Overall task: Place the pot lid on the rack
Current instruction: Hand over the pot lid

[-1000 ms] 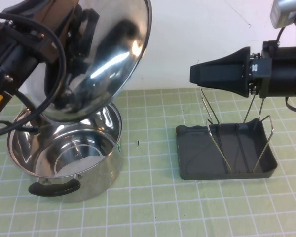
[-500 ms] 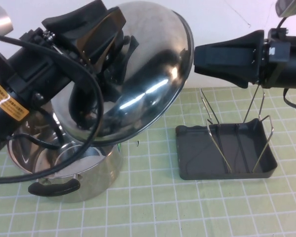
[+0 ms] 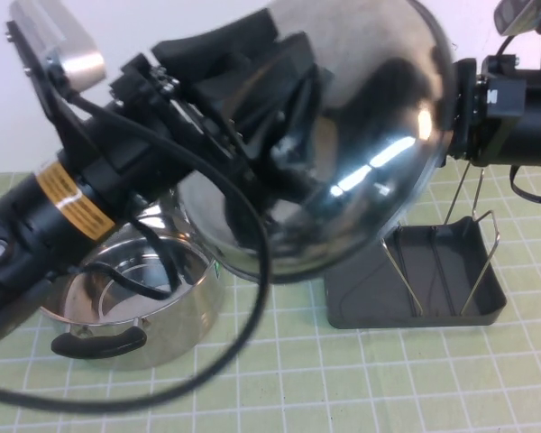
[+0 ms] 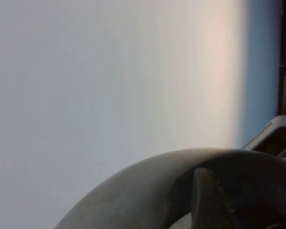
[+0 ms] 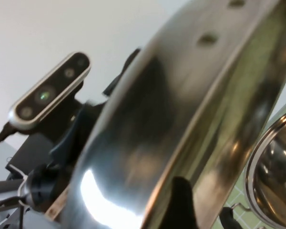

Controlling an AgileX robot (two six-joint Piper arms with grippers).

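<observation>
Covering the table (image 3: pixel 279 388) was a pale green mat w/ a white grid; a plain white wall stood behind. Pot lid (image 3: pixel 361 153) was held aloft at centre frame, tilted steeply, dome side facing the camera and toward 7 o'clock, rim plane running approx from 12 to 5 o'clock. Left gripper (image 3: pixel 279 108) was clenched on the lid's knob area at the dome centre, arm reaching in from 9 o'clock. Lid's lower edge overlapped the rack (image 3: pixel 487 298) in the high view; rack sat on the mat at 4 o'clock, wire prongs upright. Open steel pot (image 3: pixel 135 298) sat at 8 o'clock, below the arm. Right gripper (image 3: pixel 464 108) hung at 2 o'clock above the rack, just beside the lid rim; cannot tell its finger state.
</observation>
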